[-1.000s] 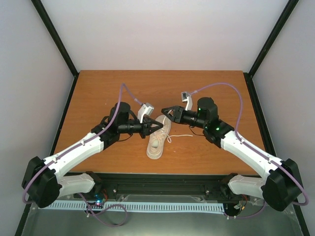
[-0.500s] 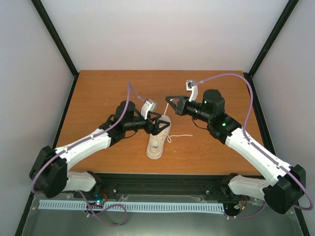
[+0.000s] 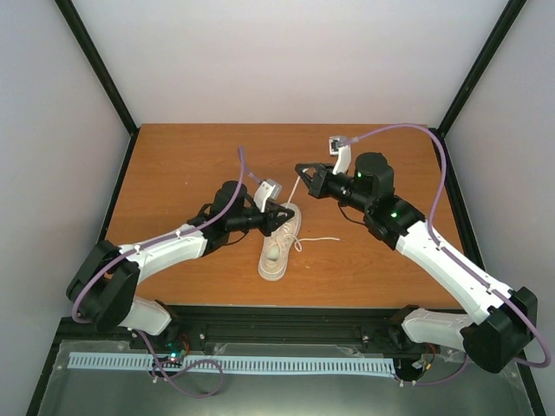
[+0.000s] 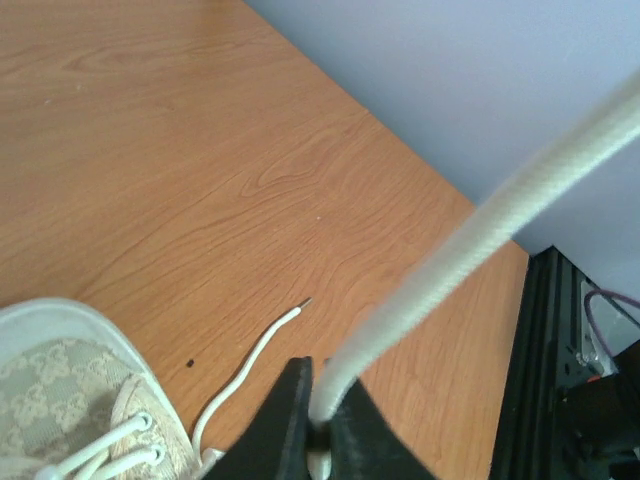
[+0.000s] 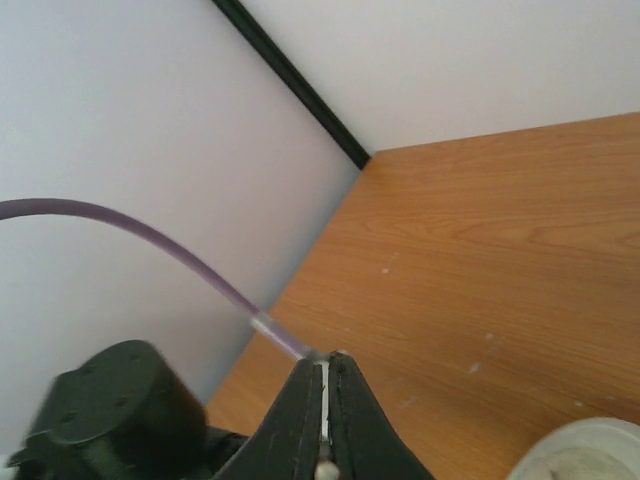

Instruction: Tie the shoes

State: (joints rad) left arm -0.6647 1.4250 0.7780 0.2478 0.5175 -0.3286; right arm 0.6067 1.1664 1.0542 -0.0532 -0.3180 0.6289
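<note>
The cream sneaker [image 3: 277,250] lies mid-table, toe toward the far edge; its patterned side shows in the left wrist view [image 4: 55,375]. My left gripper [image 3: 284,215] sits over the shoe's toe end, shut on a pale flat lace [image 4: 480,235] that runs taut up and away from its jaws [image 4: 318,378]. My right gripper [image 3: 301,170] is higher and farther back, shut on a thin strip of the same lace [image 3: 293,191], seen between its fingers [image 5: 327,360]. The other lace end [image 3: 323,239] lies loose on the table right of the shoe [image 4: 255,358].
The wooden table [image 3: 173,165] is framed by black posts and pale walls. The left arm's black wrist and purple cable [image 5: 150,235] sit close in front of the right gripper. The shoe's rim [image 5: 585,450] shows low right there.
My right gripper has risen and moved back with the lace, pulling it taut. My left gripper has shifted right to the shoe's toe end and is shut on that lace.
</note>
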